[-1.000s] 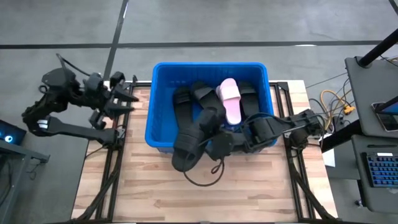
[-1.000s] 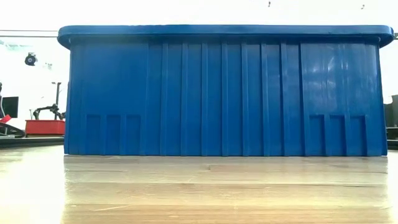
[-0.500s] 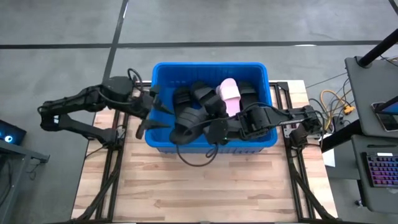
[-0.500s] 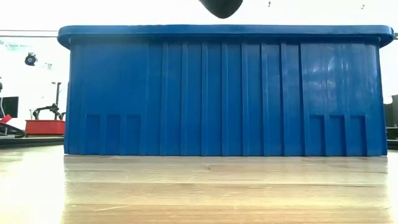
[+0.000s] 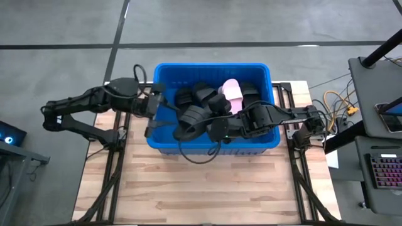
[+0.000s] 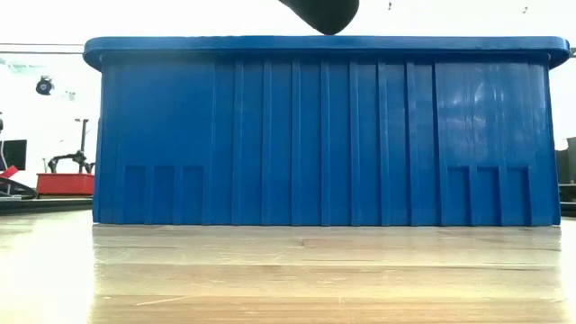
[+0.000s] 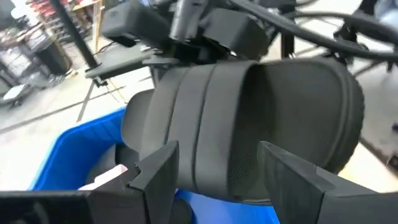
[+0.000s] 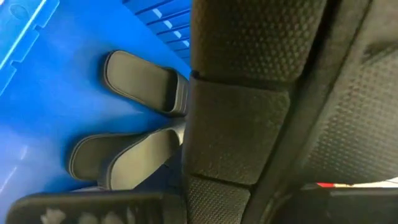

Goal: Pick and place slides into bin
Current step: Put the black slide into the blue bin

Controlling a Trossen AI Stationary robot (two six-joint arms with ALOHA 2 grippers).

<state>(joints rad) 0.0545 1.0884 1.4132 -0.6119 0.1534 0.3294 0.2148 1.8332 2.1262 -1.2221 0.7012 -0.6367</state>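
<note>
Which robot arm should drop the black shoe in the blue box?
The left one, probably. The right gripper already holds the black slide over the bin. The left gripper reaches open over the bin's left rim for that slide.

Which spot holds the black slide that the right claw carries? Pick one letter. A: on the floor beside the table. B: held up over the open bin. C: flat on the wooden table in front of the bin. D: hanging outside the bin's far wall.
B: in the high view the right claw grips a black slide above the blue bin, and the low view shows its tip above the rim.
</note>
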